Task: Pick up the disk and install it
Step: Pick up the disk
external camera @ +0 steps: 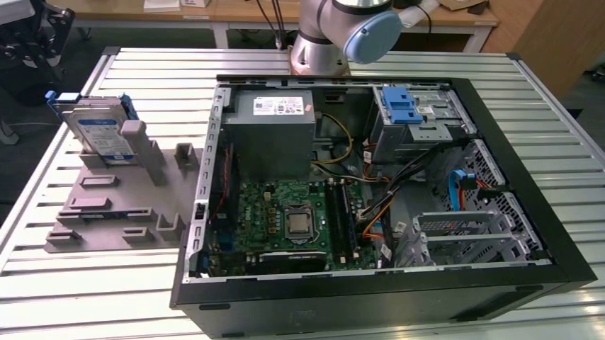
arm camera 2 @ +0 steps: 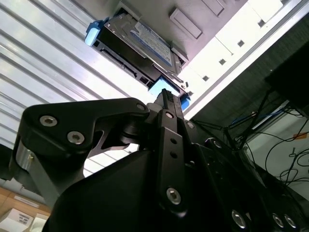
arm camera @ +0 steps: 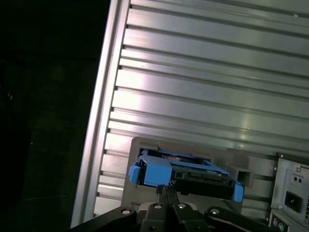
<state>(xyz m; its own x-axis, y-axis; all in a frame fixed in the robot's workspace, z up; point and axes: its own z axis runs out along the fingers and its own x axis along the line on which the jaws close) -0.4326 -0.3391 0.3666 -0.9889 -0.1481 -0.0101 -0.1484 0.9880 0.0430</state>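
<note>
Disk (arm camera: 188,174) stands upright in its grey holder (arm camera: 227,157); my claw (arm camera: 163,189), pressed together nearby, should spread and centre squarely over it.

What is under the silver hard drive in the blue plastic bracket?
The silver hard drive stands on edge in a grey plastic fixture lying on the slatted metal table. A grey upright post covers part of its lower edge, so its seat is hidden.
</note>
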